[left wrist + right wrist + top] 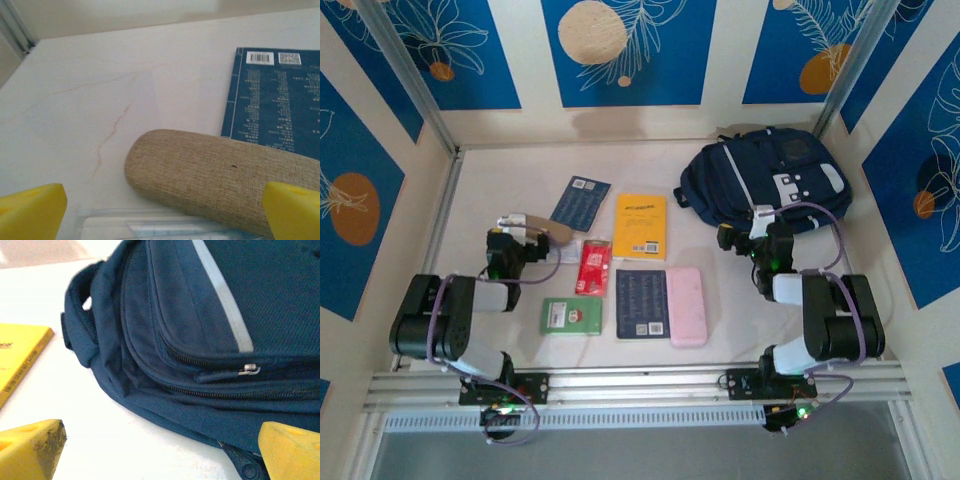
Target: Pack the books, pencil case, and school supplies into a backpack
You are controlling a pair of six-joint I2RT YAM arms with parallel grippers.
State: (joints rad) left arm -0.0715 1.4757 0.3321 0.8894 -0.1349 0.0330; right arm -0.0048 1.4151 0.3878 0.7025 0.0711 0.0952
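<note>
nothing is packed yet. the backpack (765,175) lies at the far right of the surface (500,170), and all the other things lie out in the open to its left. in the right wrist view its zips look shut, with a small metal zip tab (248,370) on the front pocket. so i think the bag has to be opened first, and then everything has to go in.

the backpack is big, soft and dark blue. it has a pale stripe (222,295) across the front and white-grey patches. it lies flat and looks a bit puffy.

the yellow book (642,226) is just beside the bag. one dark blue book (580,203) is to the left of the yellow one. the other dark blue book (642,303) is nearer the arms, right beside the pink pencil case (687,306). the red packet (594,267) is in the middle, and the green box (571,315) is near it, closer to the arms. a brown cloth case (220,180) lies just in front of the left pincer (160,215).

the left pincer is wide open and holds nothing. its yellow tips are on each side of the view and do not seem to touch the brown case. the right pincer (160,452) is wide open too and empty. it is above the table by the near side of the backpack.
</note>
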